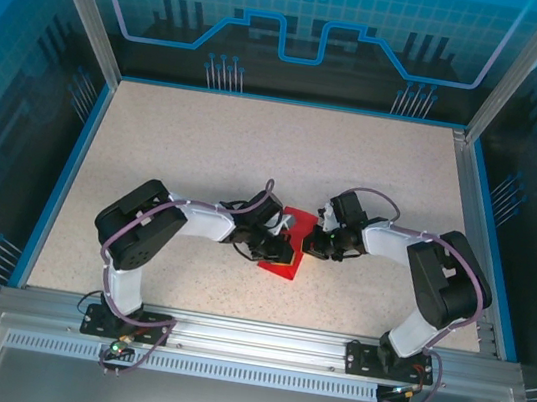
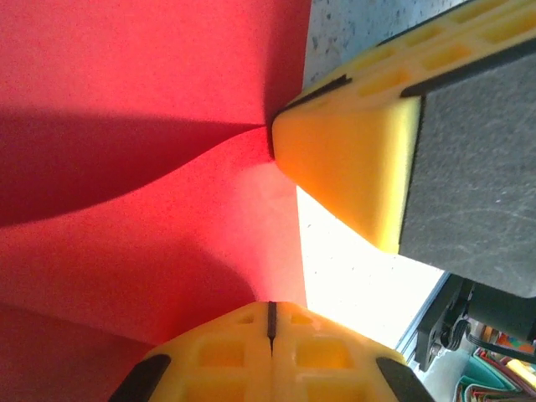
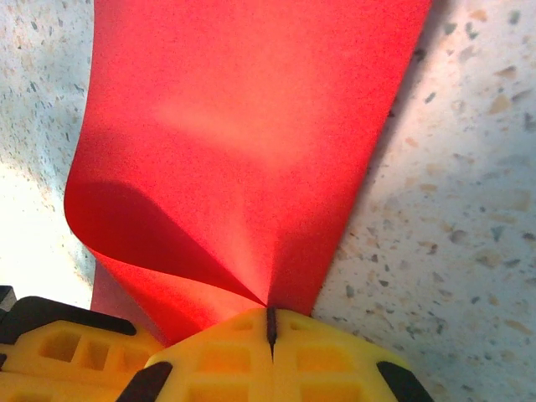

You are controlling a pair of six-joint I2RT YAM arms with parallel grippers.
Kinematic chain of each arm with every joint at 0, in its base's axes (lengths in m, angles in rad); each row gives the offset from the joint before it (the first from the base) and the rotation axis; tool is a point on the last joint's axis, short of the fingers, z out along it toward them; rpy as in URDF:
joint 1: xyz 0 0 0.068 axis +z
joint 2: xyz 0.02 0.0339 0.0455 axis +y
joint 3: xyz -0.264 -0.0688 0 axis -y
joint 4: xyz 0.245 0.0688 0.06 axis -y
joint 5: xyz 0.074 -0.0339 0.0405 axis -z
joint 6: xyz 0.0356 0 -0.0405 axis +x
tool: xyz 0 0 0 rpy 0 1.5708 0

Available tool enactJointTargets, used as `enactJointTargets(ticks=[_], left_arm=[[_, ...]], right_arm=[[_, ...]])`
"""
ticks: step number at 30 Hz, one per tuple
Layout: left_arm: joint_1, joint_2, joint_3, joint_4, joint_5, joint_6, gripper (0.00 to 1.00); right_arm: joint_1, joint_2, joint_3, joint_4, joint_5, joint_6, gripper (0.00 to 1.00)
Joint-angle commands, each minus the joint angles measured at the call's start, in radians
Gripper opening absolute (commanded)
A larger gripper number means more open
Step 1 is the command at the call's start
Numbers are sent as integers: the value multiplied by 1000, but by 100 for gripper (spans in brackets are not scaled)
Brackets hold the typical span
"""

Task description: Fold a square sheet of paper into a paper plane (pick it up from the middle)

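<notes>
The speckled table [image 1: 256, 149] spreads wide beneath me. My left arm [image 1: 143, 228] and right arm [image 1: 444, 278] bend inward and meet near its middle. Between them is the red sheet [image 3: 251, 126], already folded in half, bowed and curling rather than lying flat. My left gripper [image 2: 270, 310] is clenched on it, and the paper runs straight into the seam between the yellow fingers. My right gripper [image 3: 270, 318] is clamped on the paper the same way, close beside the left. I judge this is a later fold, with the first crease already made. Next I should finish folding the flap I am working on now. Both pinches must stay firm, so the thin paper neither slips nor tears.
</notes>
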Motion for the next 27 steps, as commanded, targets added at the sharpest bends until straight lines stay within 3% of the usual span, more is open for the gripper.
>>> enactJointTargets(ticks=[1,27], left_arm=[[-9,21,-21,13,39,59,0],[-83,-8,-84,10,6,150,0]], right_arm=[[17,55,-29,-102,99,-18,3],[19,75,-31,-116,123,-13,2]])
